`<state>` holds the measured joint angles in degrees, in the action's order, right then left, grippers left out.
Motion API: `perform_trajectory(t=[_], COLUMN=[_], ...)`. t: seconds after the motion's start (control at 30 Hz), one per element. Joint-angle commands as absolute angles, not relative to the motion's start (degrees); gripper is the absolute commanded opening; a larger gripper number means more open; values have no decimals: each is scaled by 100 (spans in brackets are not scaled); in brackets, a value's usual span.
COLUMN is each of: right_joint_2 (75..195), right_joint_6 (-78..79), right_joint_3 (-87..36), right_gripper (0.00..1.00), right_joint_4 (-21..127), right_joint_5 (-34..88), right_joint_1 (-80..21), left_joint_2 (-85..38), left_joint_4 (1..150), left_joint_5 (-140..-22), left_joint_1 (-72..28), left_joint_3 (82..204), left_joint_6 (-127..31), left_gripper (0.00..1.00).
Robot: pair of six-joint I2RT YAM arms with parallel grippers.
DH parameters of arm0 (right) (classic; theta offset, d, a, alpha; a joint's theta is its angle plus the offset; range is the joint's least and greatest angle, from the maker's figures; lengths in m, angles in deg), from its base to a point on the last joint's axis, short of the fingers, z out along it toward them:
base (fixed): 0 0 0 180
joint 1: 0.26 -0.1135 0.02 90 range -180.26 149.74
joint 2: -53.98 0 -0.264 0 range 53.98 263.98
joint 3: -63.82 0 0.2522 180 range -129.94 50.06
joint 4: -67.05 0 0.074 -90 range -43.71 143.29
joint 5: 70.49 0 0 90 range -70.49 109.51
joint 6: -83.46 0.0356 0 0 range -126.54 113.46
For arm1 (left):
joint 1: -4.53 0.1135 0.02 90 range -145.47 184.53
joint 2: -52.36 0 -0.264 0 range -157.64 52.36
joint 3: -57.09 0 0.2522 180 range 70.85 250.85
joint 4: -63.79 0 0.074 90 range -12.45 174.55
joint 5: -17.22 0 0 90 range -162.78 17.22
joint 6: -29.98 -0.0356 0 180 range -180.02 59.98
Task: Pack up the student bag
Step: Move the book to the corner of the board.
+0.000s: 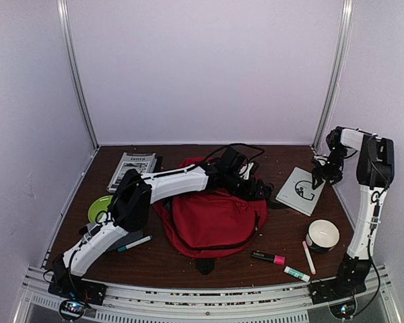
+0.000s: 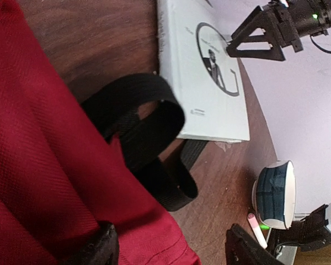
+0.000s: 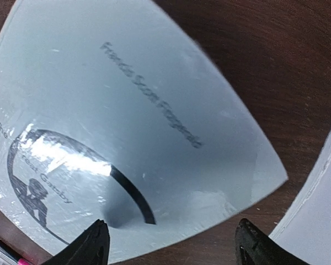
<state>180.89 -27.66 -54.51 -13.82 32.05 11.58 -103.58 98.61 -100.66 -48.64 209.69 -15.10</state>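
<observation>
The backpack [image 1: 212, 219] lies mid-table, with my left gripper [image 1: 259, 188] over its far right edge. A book [image 1: 299, 190] lies just right of it, beneath my right gripper [image 1: 318, 178]. Nearer me sits a bowl [image 1: 322, 235], with markers [image 1: 268, 258] to its left. A booklet [image 1: 131, 169] and a plate [image 1: 99, 207] lie to the backpack's left.

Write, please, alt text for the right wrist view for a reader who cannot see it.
A pale grey book, The Great Gatsby, lies on the dark wooden table and fills most of the frame. The right gripper hangs open above the cover, its black fingertips at the bottom edge, holding nothing.
</observation>
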Motion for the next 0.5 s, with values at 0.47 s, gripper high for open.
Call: perform_trajectory(t=[0.47], right_joint_2=[18386], right_joint_6=[-3447], right_joint_3=[-5965], right_gripper=[78], right_joint_4=[-1375], right_joint_5=[2177], right_joint_1=[-505], left_joint_2=[-9584], left_joint_4=[10717], left_joint_5=[-8685], left_joint_1=[-4210], left_joint_3=[19540], left_joint_6=[-1249], left_gripper=[67])
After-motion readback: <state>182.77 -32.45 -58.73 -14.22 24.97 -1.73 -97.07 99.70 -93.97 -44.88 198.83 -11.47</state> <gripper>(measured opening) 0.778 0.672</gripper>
